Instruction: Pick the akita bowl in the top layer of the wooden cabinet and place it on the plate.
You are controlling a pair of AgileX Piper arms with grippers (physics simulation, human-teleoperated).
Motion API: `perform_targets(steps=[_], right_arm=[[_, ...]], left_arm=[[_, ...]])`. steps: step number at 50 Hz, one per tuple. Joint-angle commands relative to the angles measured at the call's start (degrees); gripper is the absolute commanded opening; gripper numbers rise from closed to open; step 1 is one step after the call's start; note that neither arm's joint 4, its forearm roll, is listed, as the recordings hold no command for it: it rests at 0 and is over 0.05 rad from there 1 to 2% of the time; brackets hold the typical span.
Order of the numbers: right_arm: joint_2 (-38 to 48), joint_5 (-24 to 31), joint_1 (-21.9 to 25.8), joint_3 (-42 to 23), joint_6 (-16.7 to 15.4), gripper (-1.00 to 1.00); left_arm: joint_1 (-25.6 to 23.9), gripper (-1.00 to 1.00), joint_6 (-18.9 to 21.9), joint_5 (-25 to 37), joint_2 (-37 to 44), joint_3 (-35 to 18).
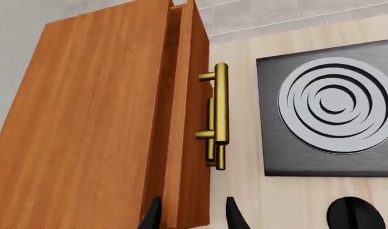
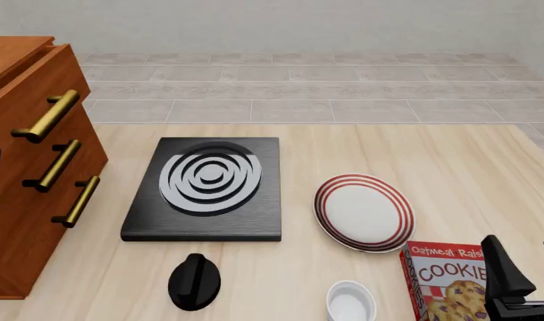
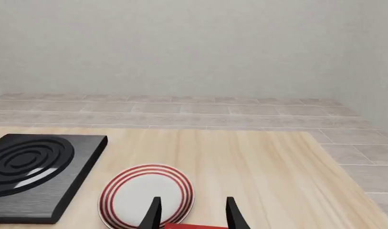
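The wooden cabinet (image 2: 26, 200) stands at the table's left edge with three brass bar handles. Its top layer (image 2: 39, 87) carries the uppermost handle (image 1: 220, 102); in the left wrist view a narrow gap runs behind the drawer front. The akita bowl is hidden. My left gripper (image 1: 192, 217) hovers above the cabinet's front, open, its fingers astride the drawer front's top edge. The plate (image 2: 364, 212), white with red rings, lies right of centre and also shows as the plate (image 3: 146, 200) just ahead of my right gripper (image 3: 192, 215). That right gripper (image 2: 526, 261) is open and empty.
A black stove slab (image 2: 205, 187) with white rings sits between cabinet and plate. A black knob-like object (image 2: 194, 281) lies in front of it. A small white ramekin (image 2: 350, 301) and a red cookie box (image 2: 445, 281) stand near the front edge, beside the right gripper.
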Motion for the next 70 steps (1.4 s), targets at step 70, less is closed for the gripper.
perform_targets(steps=[70], right_arm=[[-0.20,0.04,-0.35,-0.03,0.46,1.00]], left_arm=[[-15.51,1.00,-9.19,0.14,2.43,2.94]])
